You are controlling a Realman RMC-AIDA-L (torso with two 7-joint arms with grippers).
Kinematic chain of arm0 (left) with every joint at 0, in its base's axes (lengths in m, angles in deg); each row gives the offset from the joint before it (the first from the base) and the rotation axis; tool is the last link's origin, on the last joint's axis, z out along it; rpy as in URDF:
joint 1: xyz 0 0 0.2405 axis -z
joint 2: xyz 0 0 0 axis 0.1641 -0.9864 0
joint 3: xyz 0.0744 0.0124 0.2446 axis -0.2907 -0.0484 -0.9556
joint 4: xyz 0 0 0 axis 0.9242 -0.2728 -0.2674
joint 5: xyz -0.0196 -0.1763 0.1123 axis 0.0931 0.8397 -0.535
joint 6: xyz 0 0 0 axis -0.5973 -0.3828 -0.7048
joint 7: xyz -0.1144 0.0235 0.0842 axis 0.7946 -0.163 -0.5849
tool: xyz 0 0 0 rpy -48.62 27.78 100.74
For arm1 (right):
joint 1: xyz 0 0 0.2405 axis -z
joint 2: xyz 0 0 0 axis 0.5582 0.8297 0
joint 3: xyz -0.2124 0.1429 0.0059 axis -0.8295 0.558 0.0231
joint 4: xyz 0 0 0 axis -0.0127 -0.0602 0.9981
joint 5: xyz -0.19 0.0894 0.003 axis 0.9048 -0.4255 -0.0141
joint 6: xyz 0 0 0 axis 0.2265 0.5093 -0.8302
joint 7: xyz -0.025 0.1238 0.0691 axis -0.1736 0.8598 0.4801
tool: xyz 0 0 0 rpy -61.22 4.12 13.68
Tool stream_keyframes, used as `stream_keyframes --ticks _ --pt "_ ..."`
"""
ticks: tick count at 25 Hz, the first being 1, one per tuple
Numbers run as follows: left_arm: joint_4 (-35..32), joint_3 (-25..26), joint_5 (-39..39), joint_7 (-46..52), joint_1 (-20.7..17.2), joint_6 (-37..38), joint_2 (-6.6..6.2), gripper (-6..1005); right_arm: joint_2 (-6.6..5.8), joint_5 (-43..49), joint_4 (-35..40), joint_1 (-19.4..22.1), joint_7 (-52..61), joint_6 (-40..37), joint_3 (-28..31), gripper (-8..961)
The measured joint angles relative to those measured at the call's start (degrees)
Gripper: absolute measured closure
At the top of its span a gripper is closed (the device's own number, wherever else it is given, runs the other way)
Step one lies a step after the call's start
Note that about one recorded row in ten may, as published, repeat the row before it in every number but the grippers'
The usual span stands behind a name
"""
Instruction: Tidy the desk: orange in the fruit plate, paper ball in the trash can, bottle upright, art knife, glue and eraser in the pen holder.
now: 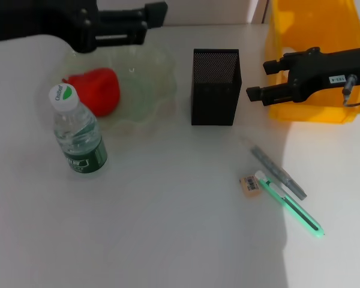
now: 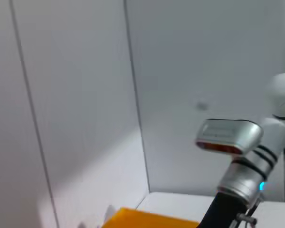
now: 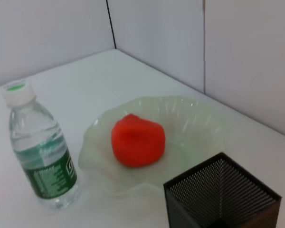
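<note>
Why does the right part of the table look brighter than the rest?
Head view: a brighter patch of light falls across the table beside the trash can, edging the green art knife. Left wrist view: a similar bright patch lies on the wall.

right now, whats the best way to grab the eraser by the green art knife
Probably from straight above, pinching the eraser across its short sides. It lies flat on the desk, so only its top and edges are reachable. Its side toward the art knife looks nearly touching, so close the right end effector along the other axis.
</note>
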Motion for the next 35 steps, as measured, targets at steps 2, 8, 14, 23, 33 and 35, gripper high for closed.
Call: stream_keyframes --ticks 2,8,14,23,33,35 --pt "4.3 -3.7 7.2 -10.6 -4.5 -1.1 0.02 196 -0.01 -0.4 0.9 -0.1 2.0 -0.3 0.0 168" --pt "27.5 -14.4 23.4 -44.5 -11.6 2.0 -0.16 197 -0.19 -0.1 5.9 -0.6 12.4 -1.3 -3.7 168" --pt "55.8 -17.3 27.9 -65.6 -6.5 7.1 -0.09 197 -0.33 2.5 16.9 -1.4 28.7 -6.6 -9.7 168" --pt "80.2 -11.5 29.3 -76.7 -0.5 11.6 -0.54 197 -0.16 20.4 26.2 -8.4 53.0 -12.8 -22.7 169" --pt "81.3 -11.3 26.3 -77.1 -1.2 10.0 -0.89 197 0.1 23.0 24.3 -10.2 59.2 -18.4 -26.1 169" --pt "81.3 -11.3 25.8 -77.1 -1.2 9.6 -0.88 197 0.16 23.2 24.2 -9.1 59.3 -18.9 -28.1 169"
